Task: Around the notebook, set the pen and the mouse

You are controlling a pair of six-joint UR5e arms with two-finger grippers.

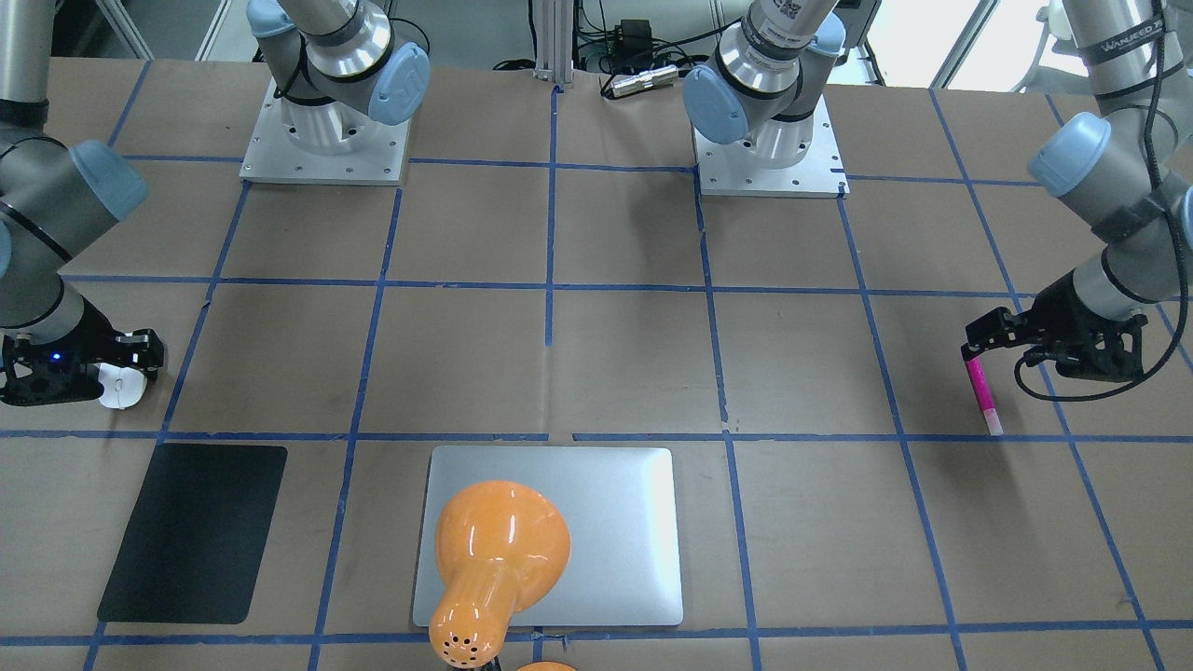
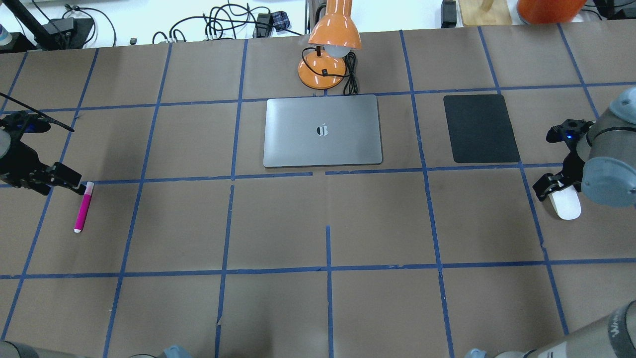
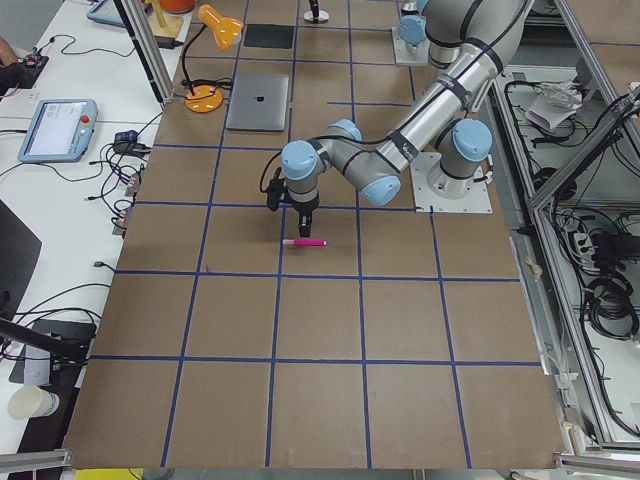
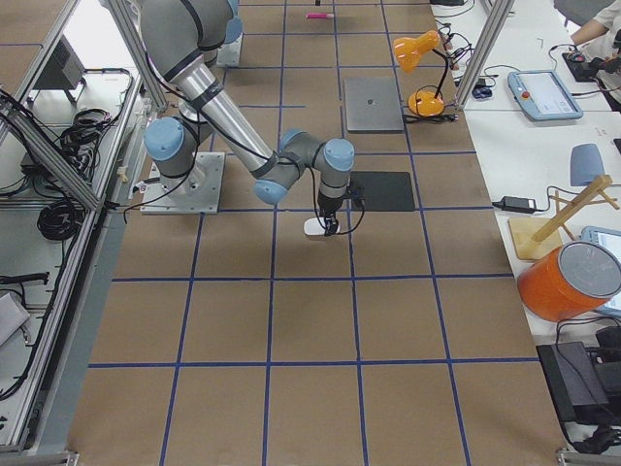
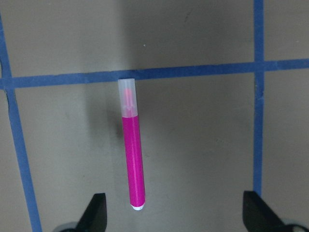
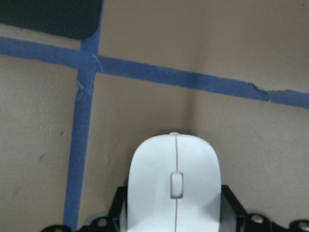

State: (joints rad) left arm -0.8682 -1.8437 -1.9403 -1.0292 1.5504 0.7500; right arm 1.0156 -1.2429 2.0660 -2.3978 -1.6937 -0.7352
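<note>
The left tool (image 5: pixel 176 209) gapes wide and empty, the pen (image 5: pixel 133 154) lying on the tabletop (image 5: pixel 203 140) between its fingers. The right tool (image 6: pixel 174 205) is closing around the mouse (image 6: pixel 174 164); the notebook (image 2: pixel 323 149) lies well away from both.

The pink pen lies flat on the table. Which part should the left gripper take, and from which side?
Probably take the pen at the middle of its magenta barrel, from straight above, fingers closing across its thin width. It lies flat on the table, so only its long sides are free. The open left gripper hangs over its rounded end, pen nearer one finger.
</note>
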